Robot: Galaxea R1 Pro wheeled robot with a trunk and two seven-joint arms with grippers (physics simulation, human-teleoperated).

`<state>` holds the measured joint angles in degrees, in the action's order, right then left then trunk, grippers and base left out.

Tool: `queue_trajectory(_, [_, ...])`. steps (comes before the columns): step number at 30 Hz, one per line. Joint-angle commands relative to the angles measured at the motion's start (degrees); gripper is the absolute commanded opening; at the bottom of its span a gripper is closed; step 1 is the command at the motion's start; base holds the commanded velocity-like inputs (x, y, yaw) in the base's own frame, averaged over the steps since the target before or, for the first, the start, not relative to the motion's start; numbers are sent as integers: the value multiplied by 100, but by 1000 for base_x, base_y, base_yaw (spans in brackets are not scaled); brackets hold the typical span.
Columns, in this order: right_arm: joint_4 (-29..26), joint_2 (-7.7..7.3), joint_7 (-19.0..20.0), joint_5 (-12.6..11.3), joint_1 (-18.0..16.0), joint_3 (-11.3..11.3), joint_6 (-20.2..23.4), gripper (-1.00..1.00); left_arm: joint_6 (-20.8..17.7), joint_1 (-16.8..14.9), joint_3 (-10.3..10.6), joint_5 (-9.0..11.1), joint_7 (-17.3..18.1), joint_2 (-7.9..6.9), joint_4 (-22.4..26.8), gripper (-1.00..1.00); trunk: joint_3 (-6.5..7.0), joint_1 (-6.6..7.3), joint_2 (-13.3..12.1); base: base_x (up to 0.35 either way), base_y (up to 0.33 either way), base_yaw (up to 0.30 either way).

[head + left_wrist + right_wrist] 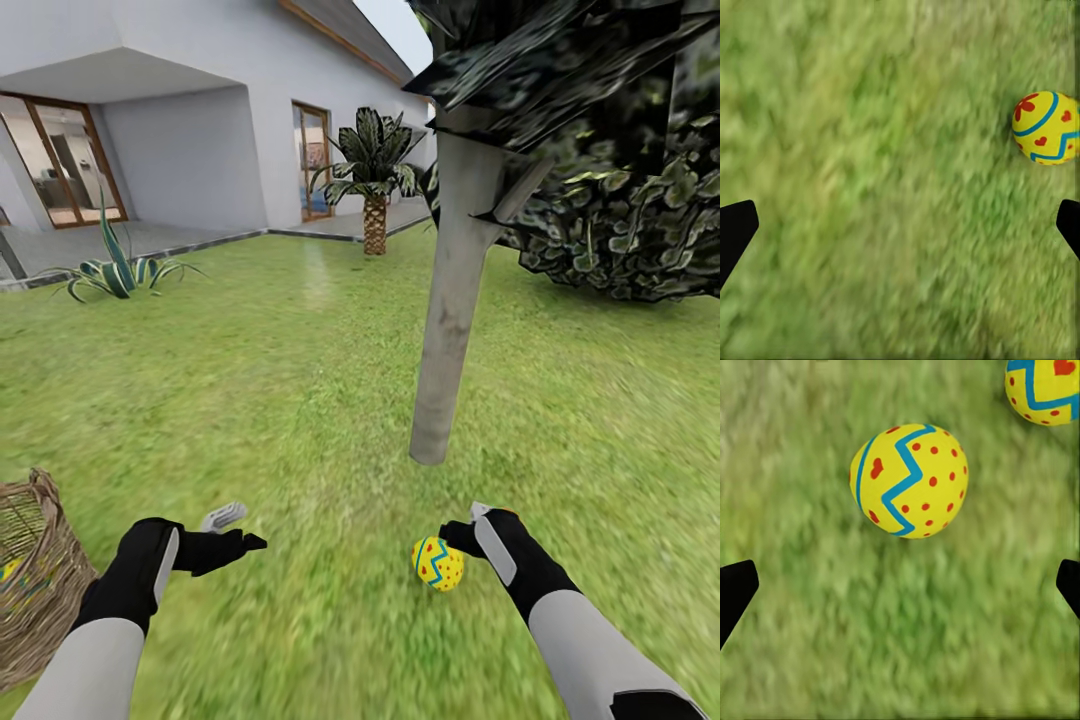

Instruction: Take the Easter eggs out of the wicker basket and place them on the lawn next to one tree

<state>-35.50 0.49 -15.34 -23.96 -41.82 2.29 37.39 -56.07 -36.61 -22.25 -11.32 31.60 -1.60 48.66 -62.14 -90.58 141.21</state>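
We stand on the lawn (300,400) facing a grey tree trunk (450,330). One painted egg (438,563) lies on the grass near its foot, just beside our right hand (470,530). That hand's wrist camera shows its fingers spread wide, holding nothing, with this egg (909,480) and a second egg (1042,390) below it. Our left hand (232,535) is also open and empty. The basket (35,580) sits at far left — something yellow shows inside, likely the third egg. We should reach in gently, grip it across its middle, and set it down low so it cannot roll.

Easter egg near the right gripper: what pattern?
Yellow Easter egg with a blue zigzag, red dots and a red heart; clearest in the right wrist view.
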Motion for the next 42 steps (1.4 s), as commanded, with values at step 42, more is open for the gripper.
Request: queue_trajectory(42, [-18, 56, -163, -71, -1, 40, 21, 100, -45, -4, -16, -62, 41, 90, 3, 100, 749, 924, -1684, -66, 0, 0])
